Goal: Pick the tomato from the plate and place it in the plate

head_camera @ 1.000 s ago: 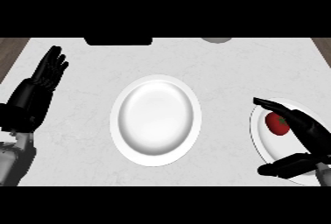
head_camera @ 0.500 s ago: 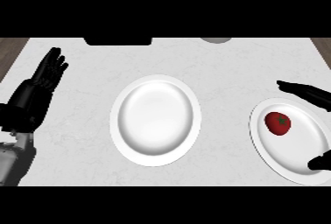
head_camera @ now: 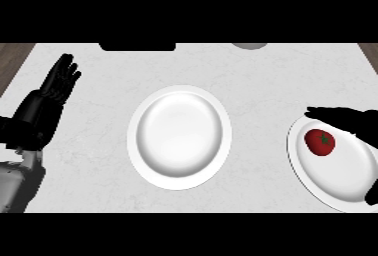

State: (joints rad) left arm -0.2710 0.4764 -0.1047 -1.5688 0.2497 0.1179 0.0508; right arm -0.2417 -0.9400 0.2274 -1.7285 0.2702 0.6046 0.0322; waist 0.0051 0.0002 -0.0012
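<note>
**Tomato not yet picked up**

On the table [head_camera: 244,75], your middle plate [head_camera: 179,136] is bare; the tomato [head_camera: 320,142] sits on the right plate [head_camera: 325,185]. Your right hand [head_camera: 347,120], fingers straight and together, hangs over its far rim. Closing off-centre could roll it away. Since the earlier frame, only your right hand has moved. The left hand [head_camera: 52,95] rests open.

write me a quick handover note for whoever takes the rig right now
Right hand: open, fingers straight, over the far edge of the right plate, holding nothing.
Left hand: open, resting at the counter's left edge, fingers up.
Tomato: lies on the right plate, not grasped.
Centre plate: nothing on it.
Done: nothing moved yet.
Left: grasp the tomato, carry it to the centre plate, release.
</note>
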